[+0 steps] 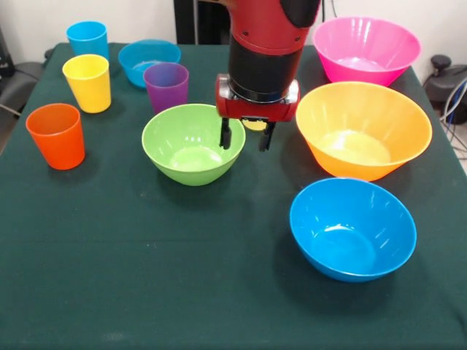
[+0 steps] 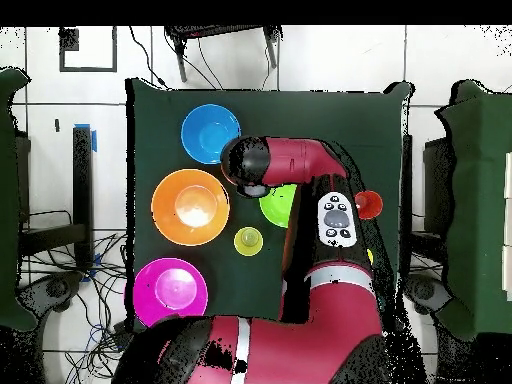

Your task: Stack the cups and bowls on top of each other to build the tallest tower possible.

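My gripper is open and empty, hanging above the right rim of the medium green bowl. The pale yellow-green cup peeks out behind it. The large orange-yellow bowl stands to the right and the medium blue bowl near the front. The large pink bowl is at the back right and the small blue bowl at the back. The blue, yellow, orange and purple cups stand upright at the left. No tower stands; nothing is stacked.
A dark green cloth covers the table. In the overhead view the red arm covers the gripper and the cups beside it; the pale yellow-green cup and the orange cup show.
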Motion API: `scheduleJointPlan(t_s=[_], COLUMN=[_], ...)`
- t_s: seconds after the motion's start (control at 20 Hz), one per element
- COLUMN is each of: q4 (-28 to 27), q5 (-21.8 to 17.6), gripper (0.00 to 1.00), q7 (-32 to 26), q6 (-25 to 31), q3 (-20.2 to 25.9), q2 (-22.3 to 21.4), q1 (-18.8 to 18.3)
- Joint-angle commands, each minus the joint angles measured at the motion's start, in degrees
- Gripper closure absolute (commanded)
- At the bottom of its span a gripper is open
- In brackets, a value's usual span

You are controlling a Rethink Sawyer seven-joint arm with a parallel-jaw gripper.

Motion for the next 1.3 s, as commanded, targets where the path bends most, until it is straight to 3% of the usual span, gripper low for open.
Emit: scheduleJointPlan(t_s=[0.05, 0.4, 0.8, 1.1, 1.3], q4=[-0.57, -0.97, 0.43, 5.8, 3.92], q5=[2.08, 5.7, 4.57, 4.31, 4.85], gripper=[0.0, 0.0, 0.0, 0.0, 0.0], q7=[10.71, 9.07, 6.49, 7.4, 6.2], q6=[-3.77, -5.31, -5.21, -11.17, -10.13], q3=[0.97, 2.89, 1.21, 2.02, 2.22], q2=[1.33, 3.51, 1.97, 1.66, 2.39], q1=[1.18, -0.92, -1.02, -1.48, -1.81])
